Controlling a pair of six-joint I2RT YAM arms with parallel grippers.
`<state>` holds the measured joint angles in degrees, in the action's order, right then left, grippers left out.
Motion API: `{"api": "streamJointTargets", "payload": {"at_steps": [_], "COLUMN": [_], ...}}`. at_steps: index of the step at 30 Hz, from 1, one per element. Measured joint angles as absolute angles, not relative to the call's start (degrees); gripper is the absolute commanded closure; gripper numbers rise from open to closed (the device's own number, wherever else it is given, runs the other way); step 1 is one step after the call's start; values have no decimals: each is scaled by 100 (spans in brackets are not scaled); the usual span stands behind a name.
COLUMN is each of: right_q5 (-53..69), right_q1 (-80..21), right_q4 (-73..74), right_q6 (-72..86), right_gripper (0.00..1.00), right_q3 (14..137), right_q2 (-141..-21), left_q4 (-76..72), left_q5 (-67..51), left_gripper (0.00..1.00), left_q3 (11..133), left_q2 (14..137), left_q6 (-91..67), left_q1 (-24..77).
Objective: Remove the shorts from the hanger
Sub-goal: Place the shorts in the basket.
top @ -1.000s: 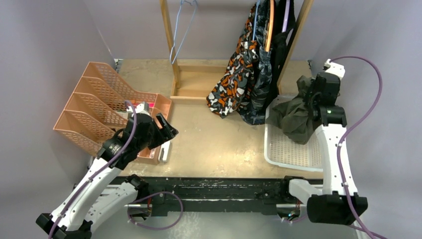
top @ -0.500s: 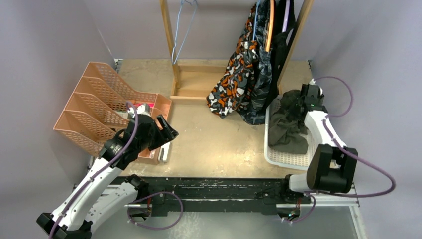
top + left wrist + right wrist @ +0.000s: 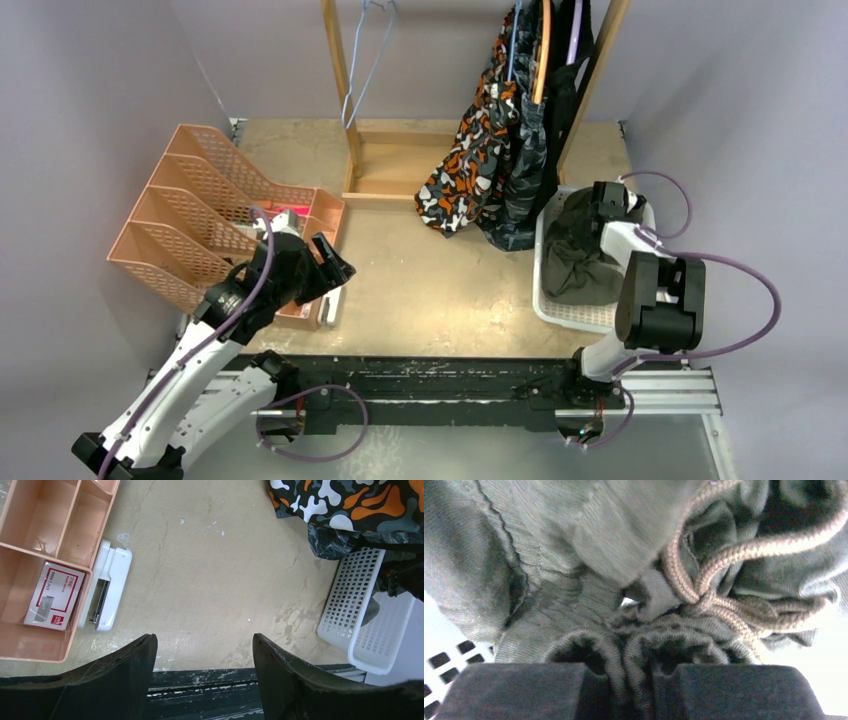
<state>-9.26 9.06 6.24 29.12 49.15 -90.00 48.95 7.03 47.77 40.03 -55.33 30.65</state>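
The olive green shorts (image 3: 575, 255) lie bunched in the white basket (image 3: 570, 315) at the right. My right gripper (image 3: 607, 198) is at their far end, shut on a fold of the waistband by the drawstring (image 3: 704, 575); in the right wrist view the right gripper (image 3: 639, 680) pinches ribbed olive fabric. Orange camouflage shorts (image 3: 465, 170), dark grey-blue camouflage shorts (image 3: 527, 170) and black shorts (image 3: 562, 100) hang from hangers on the wooden rack (image 3: 340, 70). An empty blue hanger (image 3: 365, 60) hangs at the rack's left. My left gripper (image 3: 335, 265) is open over the table, holding nothing.
An orange file organizer (image 3: 190, 205) stands at the left, with a red-white box (image 3: 55, 595) in a tray compartment and a white stapler (image 3: 105, 592) beside it. The rack's base frame (image 3: 395, 165) lies on the table. The basket's corner (image 3: 350, 600) is right of the left gripper.
My right arm has folded down and lowered the olive shorts from above the basket into it. The left arm has barely moved.
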Motion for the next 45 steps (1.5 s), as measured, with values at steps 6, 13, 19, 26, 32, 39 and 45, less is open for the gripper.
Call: {"api": "streamJointTargets", "payload": {"at_steps": [6, 13, 19, 26, 32, 39, 45], "right_q5": [-941, -989, -803, 635, 1872, 3072, 3894], "right_q1": [906, 908, 913, 917, 917, 917, 893], "right_q4": [810, 1431, 1699, 1914, 2163, 2486, 2613], "right_q6": [2932, 2821, 2571, 2504, 2545, 2429, 2283], "right_gripper": [40, 35, 38, 40, 43, 47, 46], "right_q3": [4639, 5207, 6099, 6215, 6407, 6495, 6482], "right_q2": [-7889, -6014, -5780, -4982, -4305, -4125, -4445], "left_q4": [4915, 4939, 4936, 4936, 4934, 4921, 4888], "left_q5": [746, 762, 764, 777, 794, 797, 794], "left_gripper": [30, 30, 30, 30, 30, 30, 24], "left_q3": [4777, 4777, 4777, 4777, 4777, 4777, 4777], "left_q2": [3922, 3977, 4047, 4023, 4056, 4080, 4088], "left_q6": [-5533, -5529, -5502, -5492, -5492, -5496, -5496], "left_q1": [3065, 3065, 3065, 3065, 3065, 3065, 3065]}}
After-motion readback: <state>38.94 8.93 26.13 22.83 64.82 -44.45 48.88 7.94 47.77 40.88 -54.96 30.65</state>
